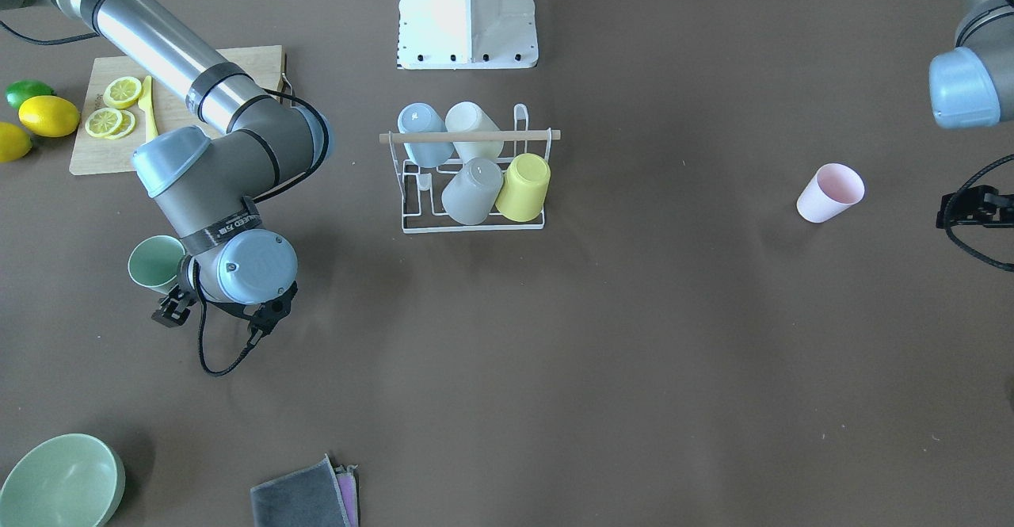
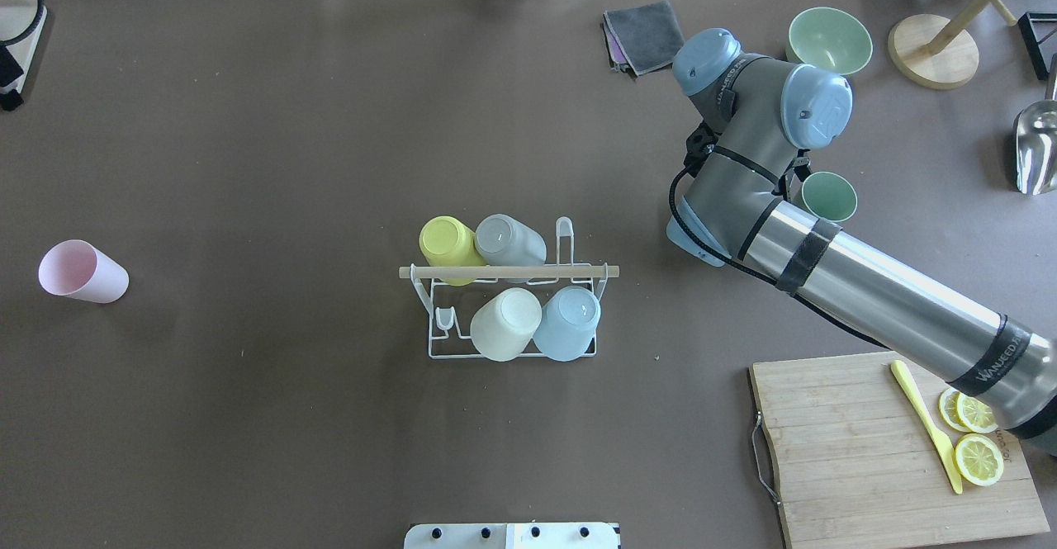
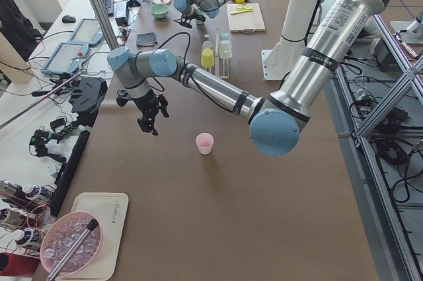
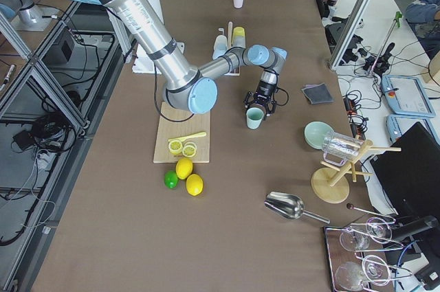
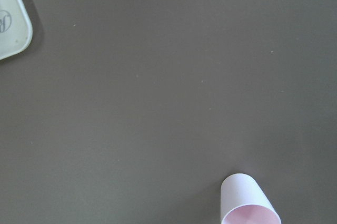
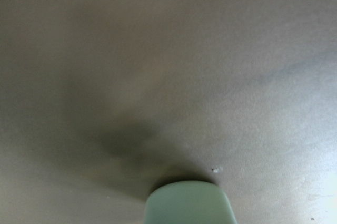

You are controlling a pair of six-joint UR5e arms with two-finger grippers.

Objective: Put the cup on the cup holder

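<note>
Exterior left is being dominated by the left arm (image 3: 291, 96), and the left claw (image 3: 149, 122) is being held above bare worktop (image 2: 248, 120), out toward the worktop's left end. Its fingers are spread. Next to the right, the pink cup (image 2: 82, 272) is being shown upright, mouth up, alone on the worktop and touched by nothing.

At the middle, four cups are being carried by the cup holder (image 2: 578, 271), each tipped mouth down over a prong. The yellow cup (image 2: 448, 239) and grey cup (image 2: 509, 241) are being held in the far row, the cream cup (image 2: 505, 324) and blue cup (image 2: 567, 322) in the near row. One bare prong (image 2: 564, 231) is being shown just right of the grey cup, another prong (image 2: 446, 318) just left of the cream cup.

Well to the right, the green cup (image 2: 830, 196) is being half hidden by the right arm (image 2: 867, 285), mouth up, well apart from the cup holder. The right claw (image 4: 260, 106) is being held low beside it. Whether the cup is being pinched, and whether it is being lifted or is resting on the worktop, cannot be told.

At the far edge, a grey cloth (image 2: 644, 33) and a green bowl (image 2: 829, 40) are being shown. Nearest the robot, a yellow knife (image 2: 925, 425) and lemon slices (image 2: 978, 458) are being borne by a board (image 2: 850, 450).
</note>
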